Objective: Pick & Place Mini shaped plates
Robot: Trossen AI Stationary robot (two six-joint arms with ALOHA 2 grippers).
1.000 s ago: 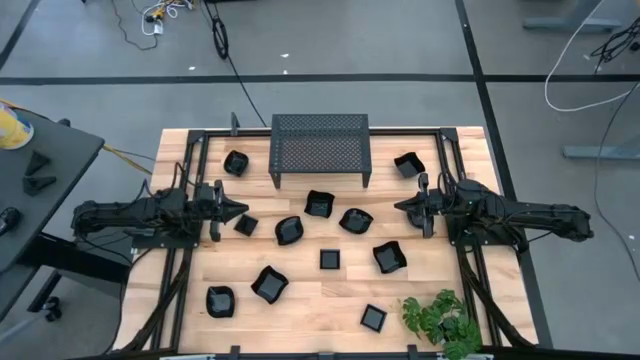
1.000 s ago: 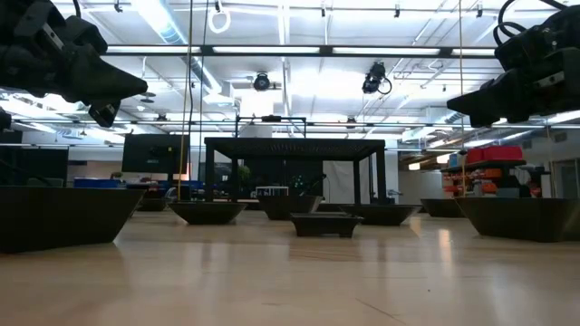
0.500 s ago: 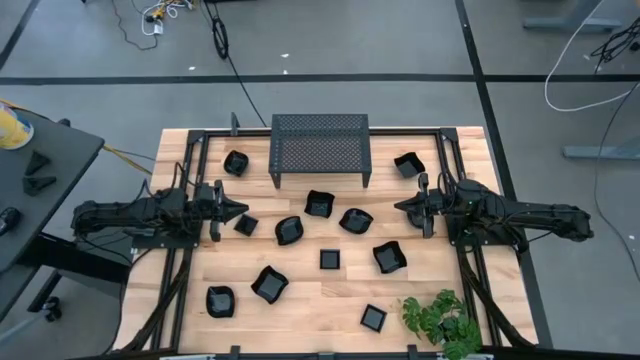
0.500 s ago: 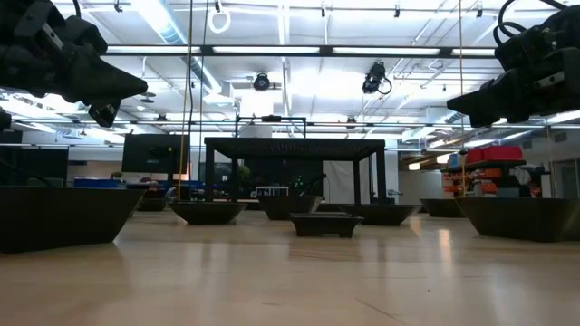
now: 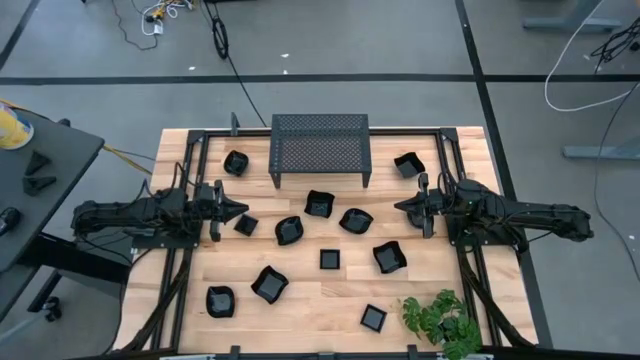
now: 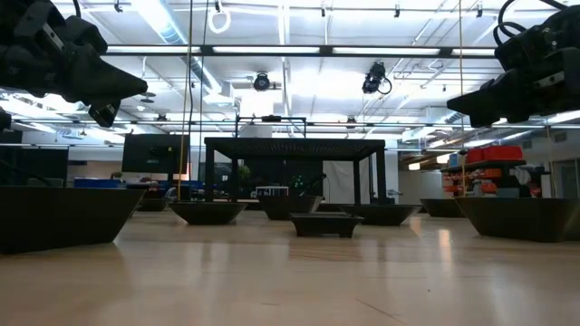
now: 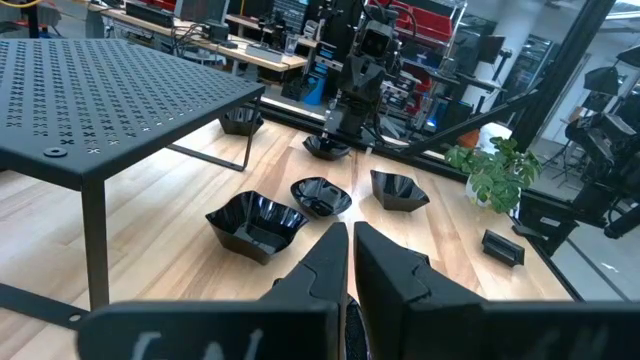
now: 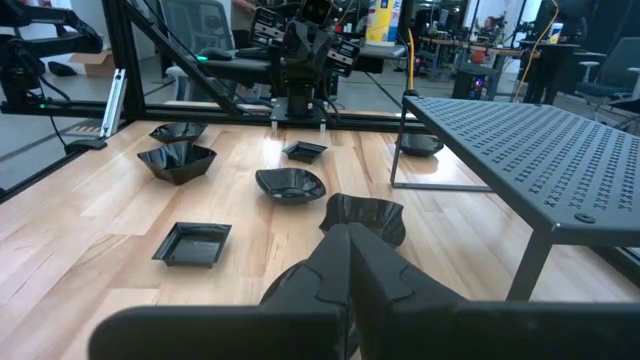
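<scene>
No placement had begun, as far as could be judged: the mini shaped plates (image 5: 320, 205) all lay loose on the table (image 5: 300, 300), none of them on the perforated stand (image 5: 320, 147) at 12 o'clock. The left gripper (image 5: 237, 209) at 9 o'clock and the right gripper (image 5: 400, 207) at 3 o'clock each hung above the wood with fingers pressed together on nothing. 12 plates were counted, glossy black with raised rims, square, rounded and wavy in outline, spread from beside the stand down to 6 o'clock near a small plant (image 5: 440, 320).
</scene>
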